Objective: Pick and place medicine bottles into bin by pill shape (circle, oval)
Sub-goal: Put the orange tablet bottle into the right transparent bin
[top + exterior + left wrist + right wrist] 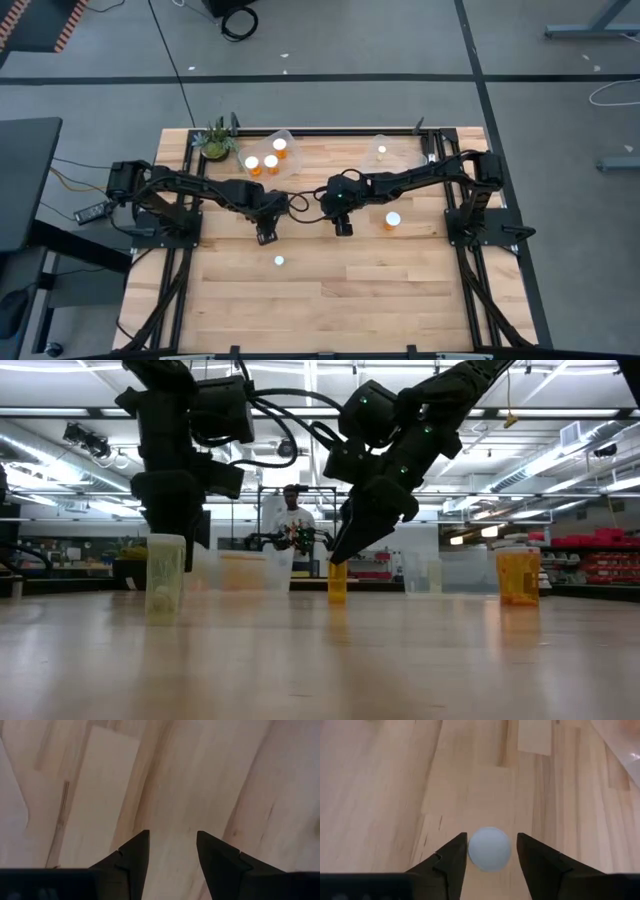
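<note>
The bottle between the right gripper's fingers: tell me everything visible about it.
The bottle is small, with an orange translucent body and a round white cap. It stands upright on the wooden table near mid-table. The right gripper reaches down over it, a dark finger close on each side of the cap; whether they press it is unclear. No other bottle touches it.

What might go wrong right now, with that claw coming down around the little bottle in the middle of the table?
The right gripper straddles a small bottle's white cap, one finger seemingly nearer than the other; an uneven squeeze might tip it or let it slip.

Another orange bottle stands close beside that arm, so a swing toward a bin could topple it.

The left gripper hangs open nearby over bare wood; the arms might crowd each other.
</note>
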Tool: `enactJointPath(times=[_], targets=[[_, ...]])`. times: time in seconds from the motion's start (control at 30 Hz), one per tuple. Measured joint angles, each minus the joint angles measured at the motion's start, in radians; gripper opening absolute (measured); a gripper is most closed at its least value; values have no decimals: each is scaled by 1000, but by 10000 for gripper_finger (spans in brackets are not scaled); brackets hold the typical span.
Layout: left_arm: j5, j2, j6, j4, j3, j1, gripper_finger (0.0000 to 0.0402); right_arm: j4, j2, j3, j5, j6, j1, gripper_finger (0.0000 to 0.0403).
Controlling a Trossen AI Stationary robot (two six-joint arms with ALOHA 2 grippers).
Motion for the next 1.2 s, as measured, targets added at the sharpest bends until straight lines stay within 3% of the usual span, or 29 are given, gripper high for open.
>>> enactJointPath(times=[0.33, 0.8, 1.2], targets=[[0, 0, -23, -43, 0, 0, 172, -9, -19, 0, 17, -14, -2, 133], [4, -1, -40, -58, 0, 0, 174, -140, -138, 1, 57, -19, -81, 137], [4, -1, -47, -61, 0, 0, 172, -255, -311, 1, 177, 6, -166, 136]])
